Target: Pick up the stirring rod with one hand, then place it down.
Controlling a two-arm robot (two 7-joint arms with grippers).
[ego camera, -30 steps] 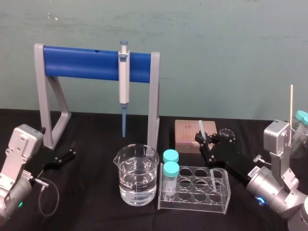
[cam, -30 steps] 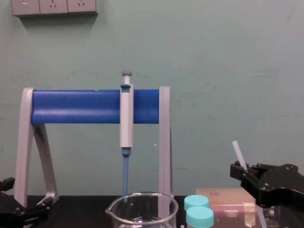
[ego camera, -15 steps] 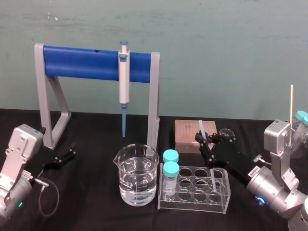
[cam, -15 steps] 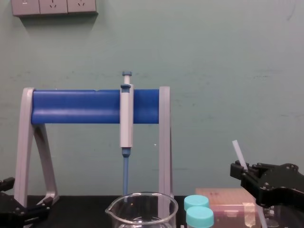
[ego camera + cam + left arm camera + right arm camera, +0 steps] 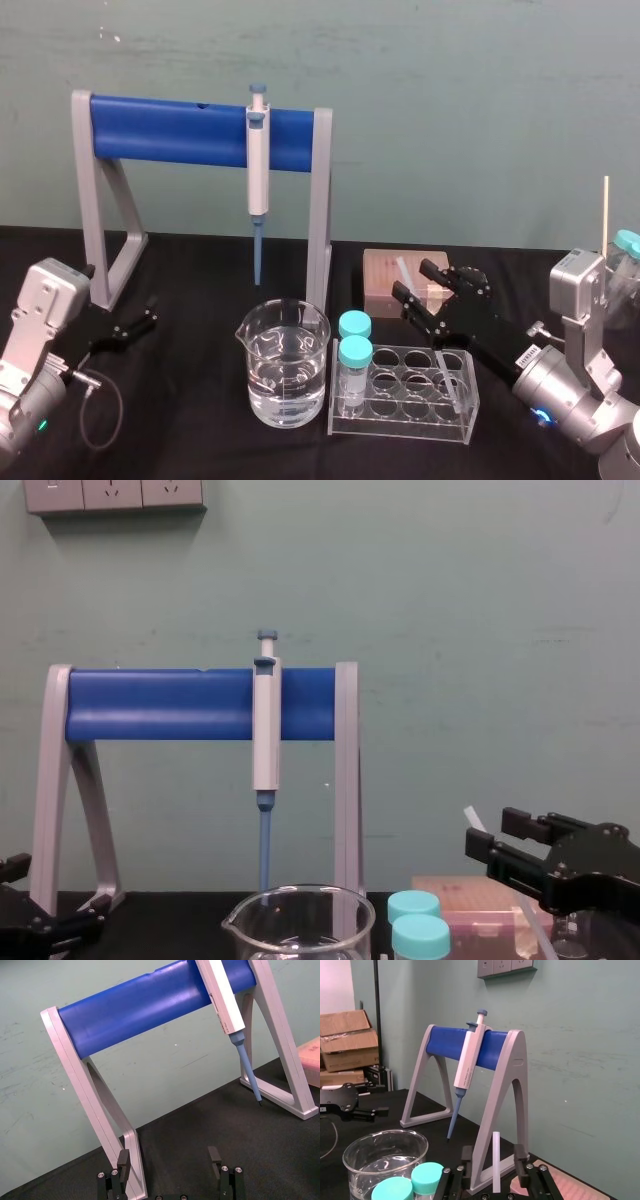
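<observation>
Half a second ago the right gripper (image 5: pixel 411 279) was clamped on the stirring rod (image 5: pixel 402 267). In the head view its jaws now stand apart, and the rod's top has tipped toward the robot's left. The rod's lower end sits in a cell of the clear rack (image 5: pixel 400 426), so you can take the placing as all but done, with only the pull-back left. The left gripper (image 5: pixel 150 312) is parked low over the table (image 5: pixel 200 440), on the left.

In the left wrist view, that gripper (image 5: pixel 168 1154) faces the blue stand (image 5: pixel 140 1005), its jaws apart around nothing.

In the right wrist view, the rod (image 5: pixel 496 1160) rises between the two fingers (image 5: pixel 520 1156) and appears to touch neither.

In the chest view, the rod's tip (image 5: pixel 473 818) pokes up just beside the parted jaws, leaning toward the robot's left.
</observation>
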